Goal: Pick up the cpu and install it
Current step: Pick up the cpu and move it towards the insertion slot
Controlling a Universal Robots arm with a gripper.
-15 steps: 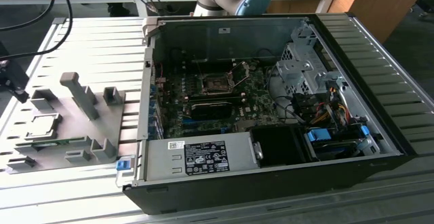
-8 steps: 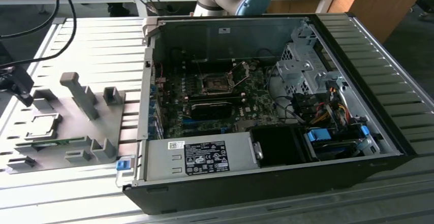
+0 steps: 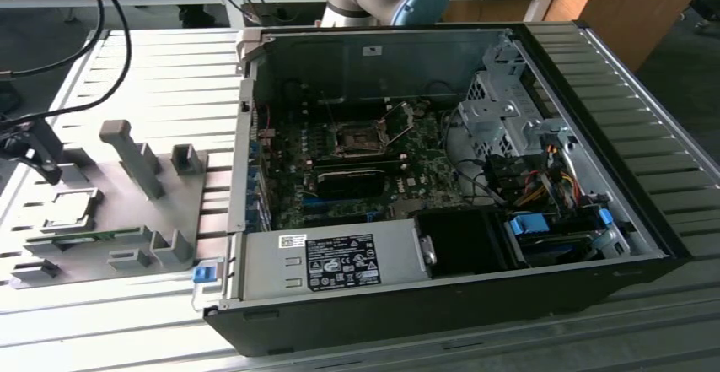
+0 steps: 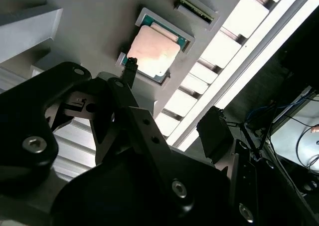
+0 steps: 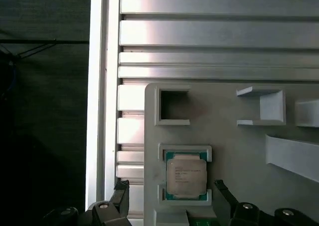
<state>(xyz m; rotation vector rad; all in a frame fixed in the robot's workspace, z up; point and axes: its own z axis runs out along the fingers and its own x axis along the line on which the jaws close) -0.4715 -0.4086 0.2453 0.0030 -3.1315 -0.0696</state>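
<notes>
The cpu [image 3: 70, 207] is a small square chip with a silvery top, lying flat in a framed pocket of the grey holder tray [image 3: 135, 220] at the exterior view's left. My black gripper [image 3: 34, 153] hangs just above that end of the tray. In the first wrist view the cpu [image 5: 185, 175] lies between my spread fingertips [image 5: 122, 195], and the gripper [image 5: 172, 195] is open with nothing held. In the second wrist view the cpu [image 4: 152, 50] sits just beyond one fingertip [image 4: 130, 65]. The open processor socket [image 3: 362, 140] sits on the motherboard inside the case.
The open black computer case [image 3: 450, 304] lies on the slatted table, with cables, a drive cage and a power supply [image 3: 337, 264] around the motherboard. Upright grey posts [image 3: 135, 157] rise from the tray near the cpu. A green memory stick [image 3: 67, 237] lies in the tray.
</notes>
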